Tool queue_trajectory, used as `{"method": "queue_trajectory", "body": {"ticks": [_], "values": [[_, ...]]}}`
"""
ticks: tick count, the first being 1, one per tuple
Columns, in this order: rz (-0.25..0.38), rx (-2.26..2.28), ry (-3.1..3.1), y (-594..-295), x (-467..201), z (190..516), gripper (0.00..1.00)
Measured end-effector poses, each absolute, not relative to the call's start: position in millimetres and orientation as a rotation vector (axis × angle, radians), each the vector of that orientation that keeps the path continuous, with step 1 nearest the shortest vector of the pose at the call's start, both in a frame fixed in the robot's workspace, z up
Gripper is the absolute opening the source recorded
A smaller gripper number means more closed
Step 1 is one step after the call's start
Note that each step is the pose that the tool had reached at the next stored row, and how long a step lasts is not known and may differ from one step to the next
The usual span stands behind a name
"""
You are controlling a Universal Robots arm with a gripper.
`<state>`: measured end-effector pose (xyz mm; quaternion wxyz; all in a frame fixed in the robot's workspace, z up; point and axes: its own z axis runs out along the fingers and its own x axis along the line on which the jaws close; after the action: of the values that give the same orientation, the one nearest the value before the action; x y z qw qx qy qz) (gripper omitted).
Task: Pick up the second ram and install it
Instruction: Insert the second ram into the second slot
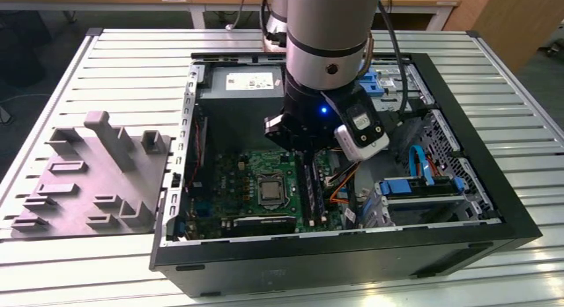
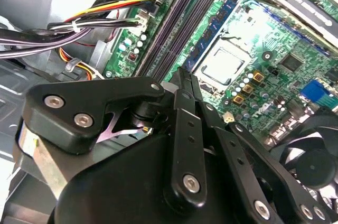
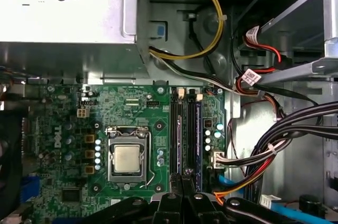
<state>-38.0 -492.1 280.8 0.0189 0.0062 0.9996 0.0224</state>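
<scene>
Fingers (image 2: pixel 182 109) pressed together above memory sockets (image 3: pixel 180 129); cables (image 3: pixel 301 123) crowd 1 side.

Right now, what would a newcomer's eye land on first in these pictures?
The robot arm reaching down into the open computer case dominates the exterior view. In the first wrist view, its tool hangs over the long black memory sockets, beside the silver processor.
</scene>
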Motion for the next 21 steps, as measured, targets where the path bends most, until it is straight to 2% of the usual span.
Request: {"method": "queue_trajectory", "body": {"ticks": [21], "values": [[0.085,0.024,3.103,-488,-31,260,0.11]]}}
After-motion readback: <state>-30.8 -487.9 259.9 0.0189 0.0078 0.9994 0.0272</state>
